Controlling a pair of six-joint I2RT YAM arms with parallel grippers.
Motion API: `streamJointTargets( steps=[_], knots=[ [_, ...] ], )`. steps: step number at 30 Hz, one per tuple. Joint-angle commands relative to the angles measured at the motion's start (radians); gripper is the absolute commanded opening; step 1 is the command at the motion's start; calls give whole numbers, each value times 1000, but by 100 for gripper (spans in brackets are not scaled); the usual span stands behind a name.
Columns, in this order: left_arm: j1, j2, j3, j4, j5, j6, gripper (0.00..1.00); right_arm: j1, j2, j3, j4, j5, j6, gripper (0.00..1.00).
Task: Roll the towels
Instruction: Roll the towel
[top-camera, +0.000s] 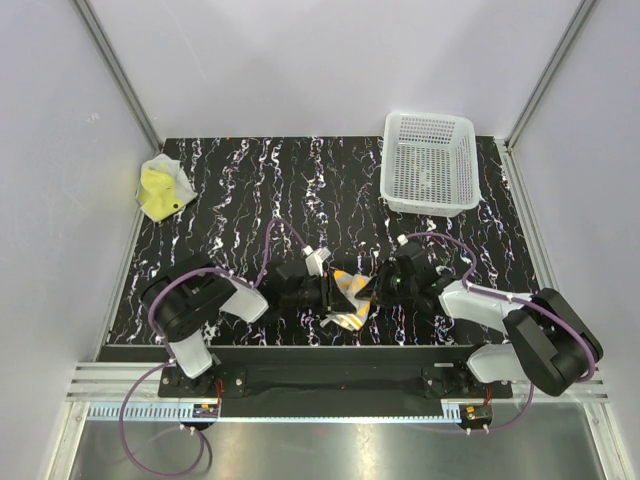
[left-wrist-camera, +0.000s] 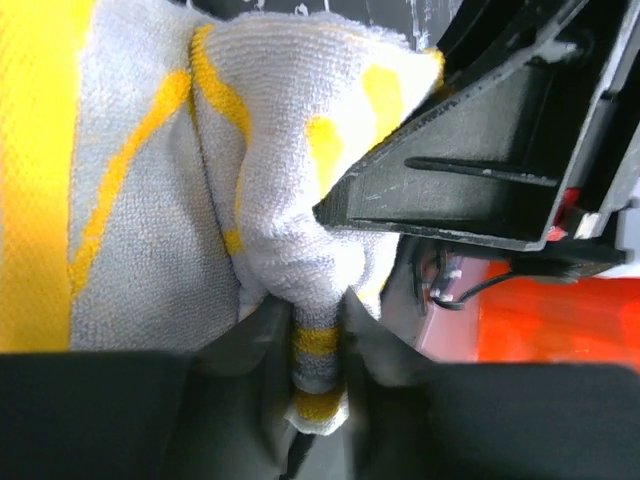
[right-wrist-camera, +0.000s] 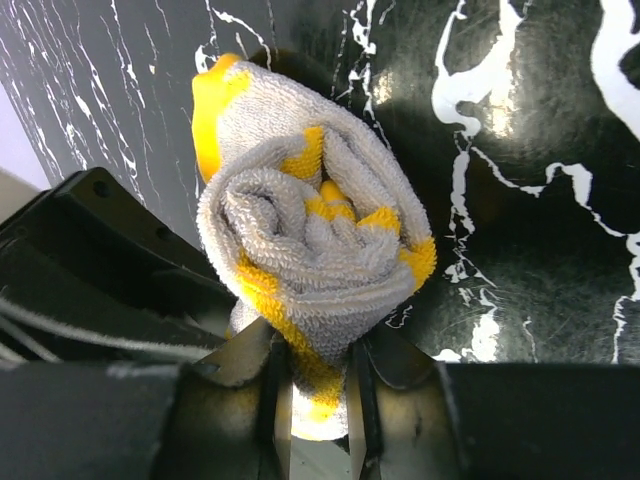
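The grey towel with yellow stripes (top-camera: 348, 292) hangs partly rolled between my two grippers near the table's front middle. My left gripper (top-camera: 331, 291) is shut on one end of it; in the left wrist view the grey-and-yellow cloth (left-wrist-camera: 265, 150) is pinched between the jaws (left-wrist-camera: 318, 352). My right gripper (top-camera: 374, 288) is shut on the other end; in the right wrist view the rolled bundle (right-wrist-camera: 310, 225) sits just above the jaws (right-wrist-camera: 318, 400). The yellow towel (top-camera: 163, 188) lies crumpled at the table's far left edge.
A white perforated basket (top-camera: 430, 200) stands at the back right of the black marbled table (top-camera: 250, 200). The right gripper's black body (left-wrist-camera: 480, 170) is close in the left wrist view. White walls enclose the table.
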Motion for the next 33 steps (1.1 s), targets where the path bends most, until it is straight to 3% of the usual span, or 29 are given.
streamJointTargets(
  steps=[1, 5, 9, 14, 17, 21, 27, 33],
  knots=[
    [-7, -99, 69, -246, -76, 156, 34, 16, -9, 47, -60, 44, -7, 22],
    [-15, -206, 110, -458, -217, 272, 40, 21, 0, 59, -83, 45, -7, 22],
    [-54, -295, 141, -643, -459, 323, 48, 27, 17, 65, -83, 44, -6, 21],
    [-217, -366, 216, -812, -813, 363, 57, 33, 40, 75, -116, 41, -6, 19],
    [-329, -378, 242, -843, -956, 386, 65, 35, 54, 84, -125, 39, -7, 19],
    [-455, -349, 288, -848, -1079, 432, 74, 38, 57, 87, -129, 36, -6, 18],
    [-585, -217, 402, -874, -1159, 510, 76, 39, 46, 92, -148, 38, -6, 18],
    [-611, -118, 451, -886, -1194, 509, 76, 41, 34, 92, -162, 35, -7, 18]
  ],
)
